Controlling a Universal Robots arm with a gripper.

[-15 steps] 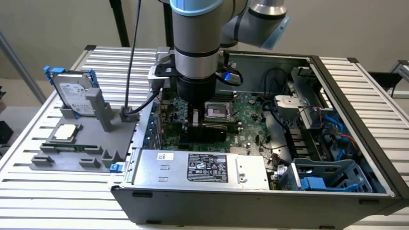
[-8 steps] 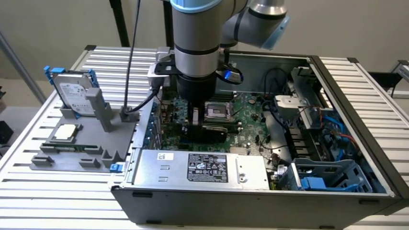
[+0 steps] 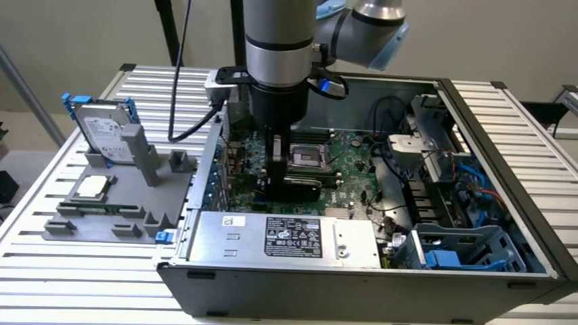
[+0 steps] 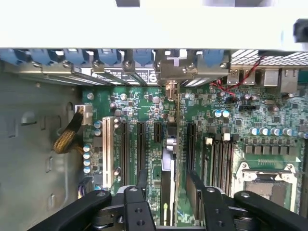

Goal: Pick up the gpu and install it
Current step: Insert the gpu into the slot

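The gpu (image 4: 171, 154) stands on edge in the motherboard (image 4: 144, 101), seen edge-on from above. Its silver end bracket (image 4: 171, 73) sits against the rear slot openings of the case. My gripper (image 4: 168, 192) straddles the card, one finger (image 4: 143, 182) on each side, with strips of green board showing between fingers and card, so it is open. In the exterior view the arm reaches straight down into the open computer case (image 3: 505, 135). There the gripper (image 3: 283, 162) hangs just over the dark card (image 3: 298, 188), near the case's wall on the exterior view's left.
A grey fixture (image 3: 135, 227) outside the case holds a silver hard drive with blue rails (image 3: 104, 132), a processor chip (image 3: 91, 187) and a memory stick (image 3: 95, 208). Inside are the power supply (image 3: 280, 237), a blue drive cage (image 3: 461, 247), cables (image 3: 451, 183) and the processor socket (image 4: 267, 185).
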